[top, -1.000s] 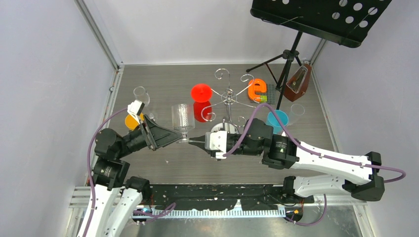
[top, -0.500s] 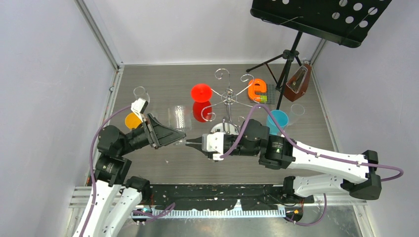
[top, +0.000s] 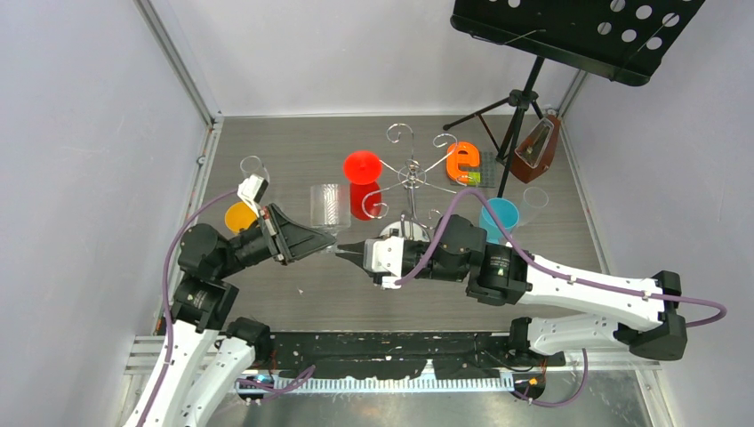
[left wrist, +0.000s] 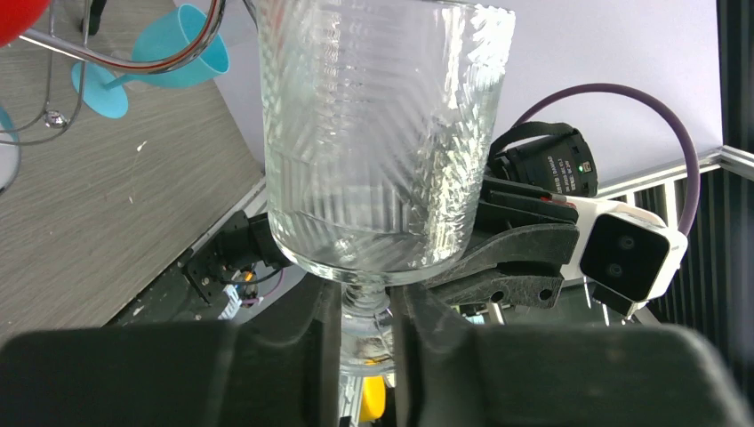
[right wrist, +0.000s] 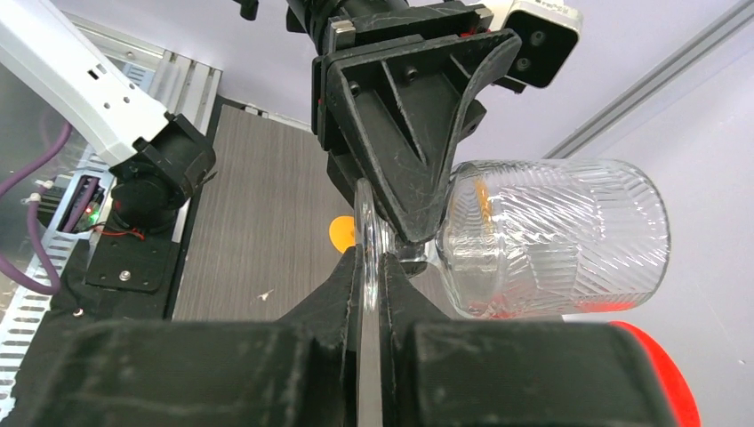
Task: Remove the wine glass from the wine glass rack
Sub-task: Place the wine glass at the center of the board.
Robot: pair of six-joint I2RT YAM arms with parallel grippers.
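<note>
Between my two grippers sits the wine glass [top: 326, 206], already free of the wine glass rack [top: 411, 173], which stands beyond my right gripper [right wrist: 372, 267] and apart from the bowl. That right gripper is pinched nearly closed on the thin rim of the glass's foot [right wrist: 366, 222]. My left gripper [left wrist: 364, 307] is narrowed to a slim gap with the stem in it. Its fingers [left wrist: 316, 325] seem to press on either side, and the bowl rises just past their tips.

I read this as a handover. To do it well, I should let the left grip settle firmly on the stem before the right lets go. The right should then open clear of the foot and back straight away, so it drags nothing. The stem is smooth and could slip or twist, so my left should hold still meanwhile.
</note>
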